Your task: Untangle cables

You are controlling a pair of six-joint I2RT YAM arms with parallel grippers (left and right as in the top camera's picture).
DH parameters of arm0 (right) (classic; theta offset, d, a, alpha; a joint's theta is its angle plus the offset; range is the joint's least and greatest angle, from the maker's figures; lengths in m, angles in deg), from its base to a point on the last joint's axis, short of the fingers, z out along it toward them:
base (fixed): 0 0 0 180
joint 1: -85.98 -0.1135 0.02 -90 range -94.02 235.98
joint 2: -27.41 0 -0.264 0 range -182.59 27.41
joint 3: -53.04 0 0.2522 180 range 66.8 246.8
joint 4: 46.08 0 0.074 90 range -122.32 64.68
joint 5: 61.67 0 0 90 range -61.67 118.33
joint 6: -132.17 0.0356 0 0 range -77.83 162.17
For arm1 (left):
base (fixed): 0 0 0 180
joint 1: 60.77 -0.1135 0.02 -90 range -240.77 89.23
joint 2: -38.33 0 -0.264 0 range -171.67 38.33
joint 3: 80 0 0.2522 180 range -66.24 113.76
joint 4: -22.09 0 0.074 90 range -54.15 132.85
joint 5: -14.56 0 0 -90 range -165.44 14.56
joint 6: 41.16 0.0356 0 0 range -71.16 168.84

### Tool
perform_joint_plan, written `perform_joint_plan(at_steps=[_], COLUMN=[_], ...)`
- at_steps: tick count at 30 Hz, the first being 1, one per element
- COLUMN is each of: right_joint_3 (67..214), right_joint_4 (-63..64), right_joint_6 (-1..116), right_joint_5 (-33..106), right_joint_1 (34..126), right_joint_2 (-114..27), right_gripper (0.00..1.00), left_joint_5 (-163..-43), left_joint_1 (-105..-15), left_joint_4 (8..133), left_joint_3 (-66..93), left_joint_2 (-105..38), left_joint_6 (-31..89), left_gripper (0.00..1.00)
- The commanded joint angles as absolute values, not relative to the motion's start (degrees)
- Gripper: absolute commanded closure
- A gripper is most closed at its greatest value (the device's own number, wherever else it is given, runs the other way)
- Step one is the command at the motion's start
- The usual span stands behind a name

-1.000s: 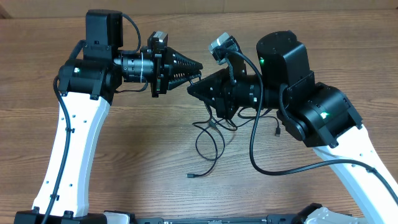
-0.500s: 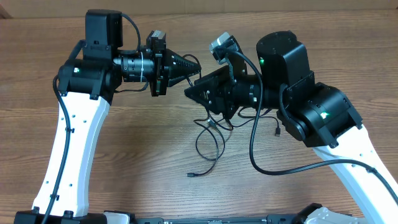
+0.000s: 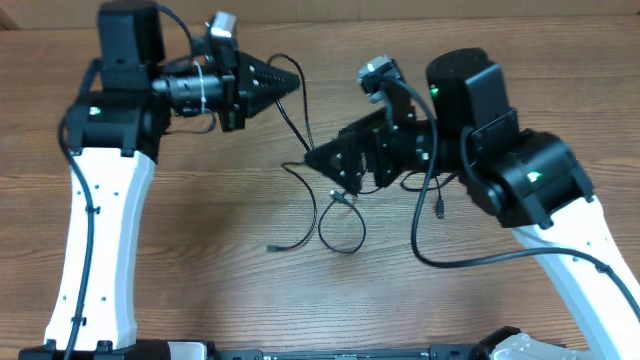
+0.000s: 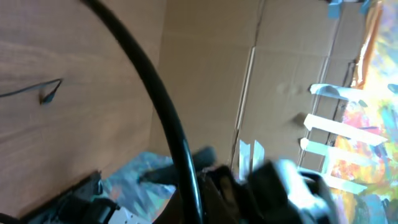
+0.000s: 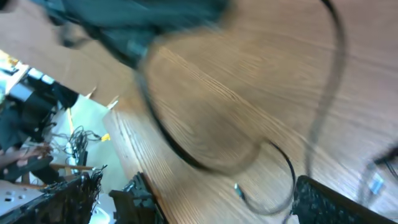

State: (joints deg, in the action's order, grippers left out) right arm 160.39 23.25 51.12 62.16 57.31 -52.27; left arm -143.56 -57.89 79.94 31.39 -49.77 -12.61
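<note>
Loosely looped thin black cables, left pincer clamped on one strand, right pincer, gap unclear.

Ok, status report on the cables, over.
Left end effector shut on one cable. Right end effector looks open. Remaining cables looped on table beside it.

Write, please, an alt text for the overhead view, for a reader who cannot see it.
The left gripper holds one black cable up from a wooden table. The right gripper is close to the other loose cables in the middle.
</note>
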Motion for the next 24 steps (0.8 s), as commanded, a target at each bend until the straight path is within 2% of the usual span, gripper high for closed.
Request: perform_joint_plan(at_steps=[1, 6, 14, 24], right_joint_3=[160.91, 160.89, 160.74, 160.60], right_joint_4=[25.39, 31.58, 38.07, 36.23], right_joint_6=[51.07, 51.99, 50.59, 50.64], right_joint_5=[60.89, 45.96, 45.28, 46.29], right_joint_1=[61.88, 69.03, 70.30, 70.30], right_joint_2=[-51.68, -53.01, -62.21, -73.60], right_gripper=[0.00, 0.00, 0.00, 0.00], left_joint_5=[-145.57, -151.91, -152.48, -157.44], left_joint_1=[-58.53, -58.48, -58.44, -58.44], left_joint_4=[79.48, 77.52, 71.09, 33.96], left_joint_3=[38.34, 44.85, 48.74, 48.78], left_joint_2=[-49.13, -49.11, -49.11, -49.13], left_joint_6=[-12.28, -16.55, -24.09, -53.24], left_gripper=[0.96, 0.96, 0.96, 0.96])
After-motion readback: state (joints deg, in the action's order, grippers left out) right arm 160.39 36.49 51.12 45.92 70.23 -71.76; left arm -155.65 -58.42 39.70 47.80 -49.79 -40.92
